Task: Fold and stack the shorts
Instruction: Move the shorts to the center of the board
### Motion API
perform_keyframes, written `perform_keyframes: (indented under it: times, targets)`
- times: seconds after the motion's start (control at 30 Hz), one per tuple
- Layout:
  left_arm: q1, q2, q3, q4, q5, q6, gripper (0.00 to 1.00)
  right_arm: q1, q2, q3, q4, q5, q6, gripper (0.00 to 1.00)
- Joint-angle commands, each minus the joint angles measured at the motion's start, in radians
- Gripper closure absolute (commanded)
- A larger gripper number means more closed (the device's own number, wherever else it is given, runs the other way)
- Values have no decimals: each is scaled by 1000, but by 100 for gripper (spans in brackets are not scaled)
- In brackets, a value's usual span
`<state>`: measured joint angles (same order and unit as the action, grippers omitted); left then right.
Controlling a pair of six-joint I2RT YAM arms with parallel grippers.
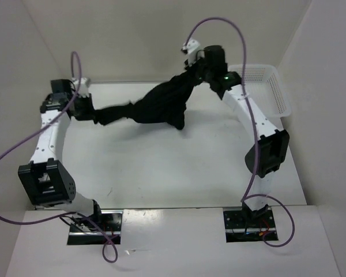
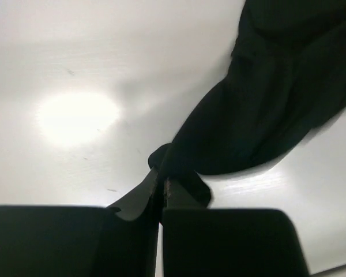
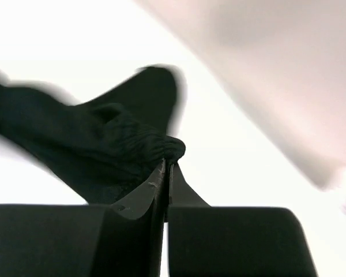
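The black shorts [image 1: 155,105] hang stretched between my two grippers above the far half of the white table. My left gripper [image 1: 86,112] is shut on one end of the shorts at the left, well above the table; its wrist view shows the jaws pinched on the fabric [image 2: 242,109]. My right gripper [image 1: 197,72] is shut on the gathered edge of the shorts [image 3: 104,150], held higher at the back. The middle of the shorts sags down toward the table.
A white plastic mesh basket [image 1: 274,86] stands at the back right beside my right arm. White walls close in the table on the left, back and right. The table's near edge [image 1: 173,208] runs in front of the arm bases.
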<state>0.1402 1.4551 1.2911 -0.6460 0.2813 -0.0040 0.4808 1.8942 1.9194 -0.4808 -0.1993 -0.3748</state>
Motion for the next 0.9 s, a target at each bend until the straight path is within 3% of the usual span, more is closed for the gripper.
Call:
perform_keyframes:
  times: [0.0, 0.03, 0.1, 0.33, 0.53, 0.77, 0.87]
  targets:
    - [142, 135, 198, -231, 165, 4, 100, -28, -58, 98, -22, 18, 8, 100]
    - [200, 167, 288, -271, 238, 4, 100, -28, -114, 69, -13, 5, 8, 100]
    - [232, 241, 323, -363, 291, 4, 100, -28, -180, -75, -13, -24, -15, 100]
    - [174, 240, 45, -400, 271, 4, 100, -28, -431, -628, 7, -47, -73, 100]
    - [65, 195, -174, -400, 138, 4, 100, -28, -576, -934, -50, -157, -107, 100]
    - [-5, 289, -228, -390, 38, 4, 100, -28, -646, -1070, -41, -180, -112, 100]
    - [-5, 336, -130, -418, 73, 4, 100, -28, -632, -1021, 31, -100, -76, 100]
